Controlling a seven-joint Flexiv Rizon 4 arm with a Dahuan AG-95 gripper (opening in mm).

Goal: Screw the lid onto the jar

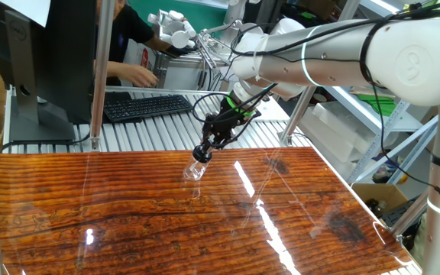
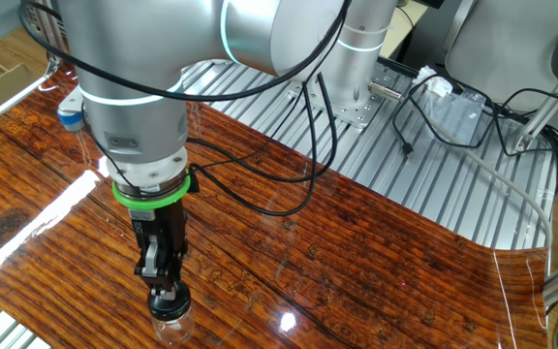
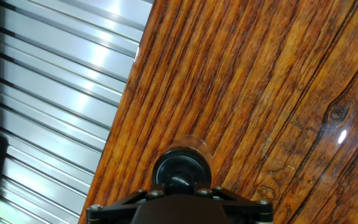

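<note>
**Black lid held at the mouth of the clear jar**

In one fixed view the gripper (image 1: 204,151) is reaching down and leftward from the white arm (image 1: 334,46), and the jar (image 1: 195,169) is showing as a faint clear shape just below the fingertips, hanging above the glossy wooden table (image 1: 128,221). The lid is small and dark, showing at the top of the jar. Behind the table this view is also taking in a black keyboard (image 1: 145,105), a monitor (image 1: 37,46) and a person (image 1: 132,46) seated at the bench.

The other fixed view is looking from the opposite side. Here the black fingers (image 2: 161,254) are closing around the lid (image 2: 166,300), which is sitting right on top of the jar (image 2: 170,328) near the lower edge of the picture. A green ring (image 2: 151,193) is circling the wrist above the fingers, and black cables (image 2: 260,199) are trailing over the wood. A small blue-capped part is sticking out from the arm's wrist, well apart from the jar.

The hand view is looking straight along the fingers: the lid (image 3: 180,174) is appearing as a dark round disc at the gripper (image 3: 180,202), with the jar's (image 3: 188,148) clear rim peeking out just past it. The fingers are clamping the lid. Ribbed metal (image 3: 48,93) is filling the left side.

The jar is appearing empty; no contents are showing through its walls in any view.
</note>
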